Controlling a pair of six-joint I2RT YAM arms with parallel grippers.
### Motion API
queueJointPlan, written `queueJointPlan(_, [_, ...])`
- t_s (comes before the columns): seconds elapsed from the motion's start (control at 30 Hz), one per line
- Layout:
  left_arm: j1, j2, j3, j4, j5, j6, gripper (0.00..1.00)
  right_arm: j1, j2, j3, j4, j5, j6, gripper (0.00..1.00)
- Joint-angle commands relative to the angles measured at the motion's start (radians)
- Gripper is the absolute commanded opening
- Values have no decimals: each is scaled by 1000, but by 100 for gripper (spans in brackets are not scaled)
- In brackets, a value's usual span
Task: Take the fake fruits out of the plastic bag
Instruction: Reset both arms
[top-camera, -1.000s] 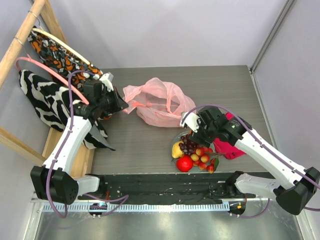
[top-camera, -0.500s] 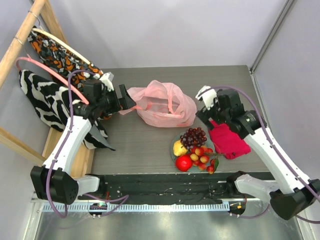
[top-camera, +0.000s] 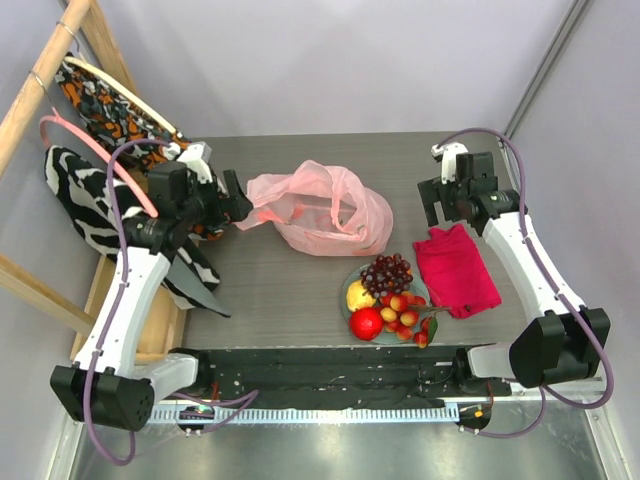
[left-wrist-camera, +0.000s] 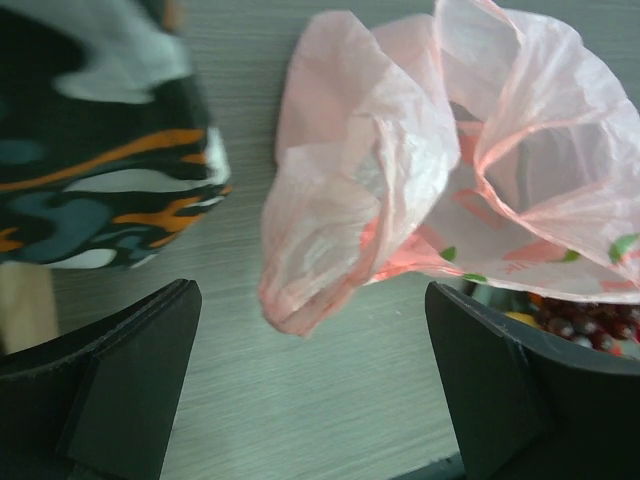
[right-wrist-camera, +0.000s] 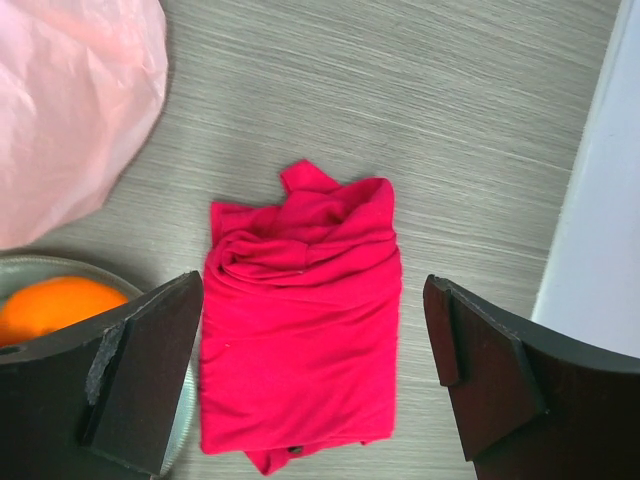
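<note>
Fake fruits (top-camera: 385, 300): you have all four kinds heaped on the grey-green plate (top-camera: 346, 308), at the near middle of the table (top-camera: 260, 290), outside the bag.
- Dark grape bunch (top-camera: 387, 272): far side of the heap.
- Yellow lemon (top-camera: 356, 296): left side.
- Red apple (top-camera: 367, 324): nearest the arm bases.
- Red-yellow cherries (top-camera: 405, 310) with green leaves: right side.

Plastic bag (top-camera: 322, 212): pale pink and crumpled, lying on the table just beyond the plate, its near edge close to the grapes. One loose corner (left-wrist-camera: 300, 300) trails out to the left. You cannot tell from these views whether anything lies inside. The left wrist view shows printed marks on the inner wall.

Left gripper (top-camera: 238, 206): released, fingers spread wide, holding nothing. The bag's loose corner lies ahead of it in the gap and touches neither finger.

Right gripper (top-camera: 447, 212): likewise spread wide and empty, poised above the magenta-red cloth (top-camera: 456, 272) and clear of it.

Magenta-red cloth: folded, flat on the table, just right of the plate.

Patterned garments (top-camera: 95, 195): hung on the wooden rack (top-camera: 40, 75) left of the table, beside your left arm.
</note>
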Motion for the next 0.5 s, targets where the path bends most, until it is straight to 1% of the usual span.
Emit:
queueJointPlan(0.0, [29, -41, 86, -38, -143, 37, 100, -19, -32, -11, 54, -45, 78, 100])
queueJointPlan(0.07, [46, -39, 116, -62, -188, 23, 100, -25, -32, -15, 51, -47, 84, 100])
queueJointPlan(0.1, [48, -39, 140, -79, -182, 32, 100, -27, -32, -11, 50, -47, 86, 100])
queueJointPlan(0.17, [46, -57, 146, -96, -136, 76, 100, -27, -33, -1, 42, -42, 90, 100])
queueJointPlan(0.2, [46, -67, 140, -105, -79, 92, 100, -28, -33, 3, 42, -35, 101, 100])
queueJointPlan(0.27, [46, -100, 102, -116, -2, 153, 100, -28, -32, 3, 42, 1, 151, 100])
queueJointPlan(0.3, [43, -116, 84, -128, 63, 179, 100, -28, -32, -7, 50, 16, 176, 100])
queueJointPlan(0.33, [39, -142, 37, -132, 94, 205, 100, -28, -36, -18, 57, 33, 211, 100])
queueJointPlan(0.37, [34, -162, 15, -139, 119, 260, 100, -28, -42, -33, 66, 82, 260, 100])
queueJointPlan(0.4, [19, -177, -11, -144, 143, 285, 100, -28, -62, -72, 86, 103, 291, 100])
queueJointPlan(0.47, [-1, -225, -77, -144, 188, 320, 100, -28, -77, -124, 99, 131, 301, 100])
